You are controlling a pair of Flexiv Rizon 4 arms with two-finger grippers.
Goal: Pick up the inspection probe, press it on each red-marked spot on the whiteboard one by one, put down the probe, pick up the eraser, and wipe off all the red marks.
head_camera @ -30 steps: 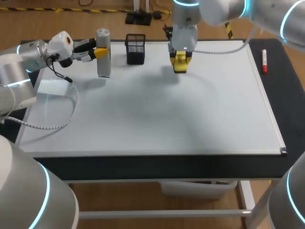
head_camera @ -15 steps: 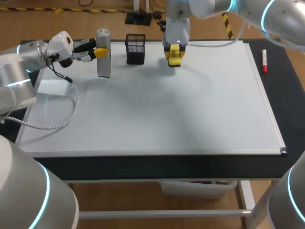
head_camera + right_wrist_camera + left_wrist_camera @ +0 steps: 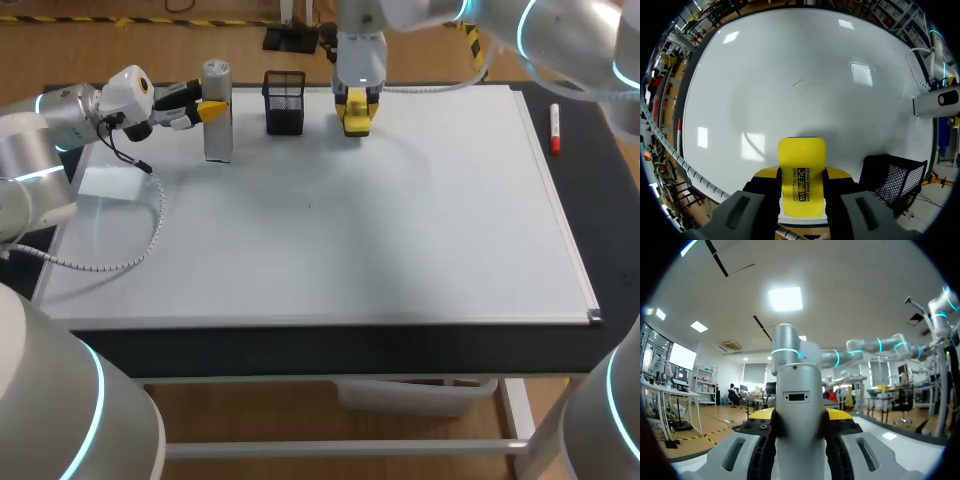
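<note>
The inspection probe (image 3: 217, 125), a grey upright cylinder, is held up in the air over the whiteboard's (image 3: 400, 230) back left. My left gripper (image 3: 211, 108) is shut on its upper part, and in the left wrist view the probe (image 3: 798, 410) fills the gap between the yellow fingertips (image 3: 763, 413). The yellow eraser (image 3: 355, 120) is low over the board's back edge, with my right gripper (image 3: 355, 103) shut on it. Seen from the right wrist, the eraser (image 3: 801, 165) pokes out ahead of that gripper (image 3: 801, 175). The whiteboard (image 3: 790, 65) shows no red marks, only a faint grey scuff (image 3: 805, 85).
A black mesh basket (image 3: 285, 102) stands between the probe and the eraser, close beside the right gripper (image 3: 892, 175). A red marker (image 3: 555, 130) lies off the board's right edge. A pale reflection of a light lies at the board's left edge under the left arm's cable.
My right gripper has carried the eraser back and to the left, toward the basket and the board's back edge. The left arm and the probe have not moved.
</note>
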